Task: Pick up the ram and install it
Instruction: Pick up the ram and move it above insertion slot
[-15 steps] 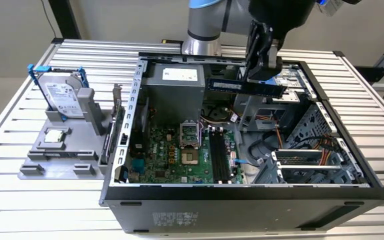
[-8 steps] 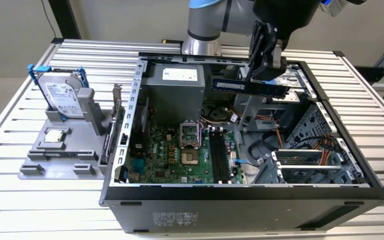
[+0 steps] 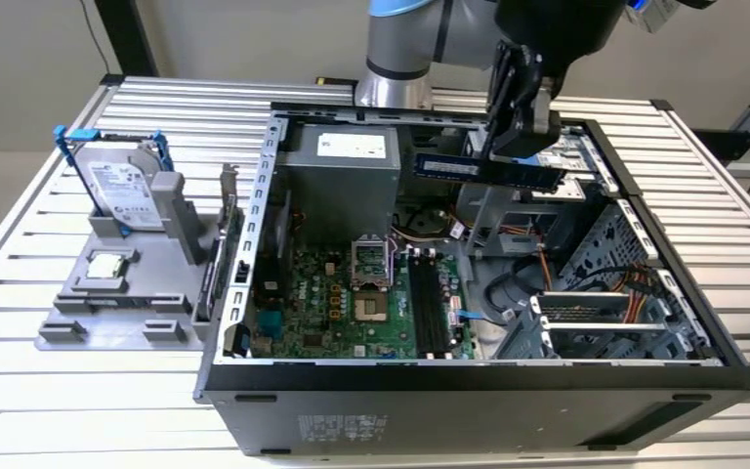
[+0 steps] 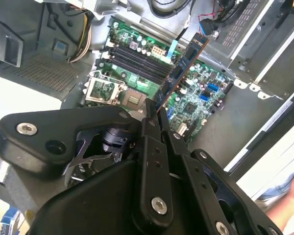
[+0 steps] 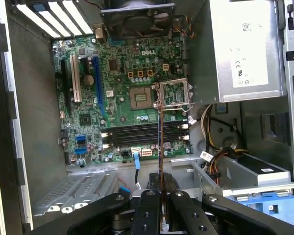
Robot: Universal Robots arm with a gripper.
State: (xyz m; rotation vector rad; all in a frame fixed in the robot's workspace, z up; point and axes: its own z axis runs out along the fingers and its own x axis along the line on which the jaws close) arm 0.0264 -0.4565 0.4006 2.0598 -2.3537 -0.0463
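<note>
Your gripper (image 3: 519, 149) is closed on the ram (image 3: 447, 166) above the case (image 3: 479, 391); it looks light, stiff and fragile, so hold its edges.

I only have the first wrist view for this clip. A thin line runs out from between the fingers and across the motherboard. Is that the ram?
Observer: Yes. The second wrist view shows the broad face of the ram, clamped between the fingers of the gripper.
Operator: Is it down at the slots?
Observer: No. In the exterior view it is held level near the open top of the case, above the motherboard.
Operator: Is anything sitting outside the case?
Observer: A hard drive stands upright in a grey holder, beside the case on the exterior view's left.
</note>
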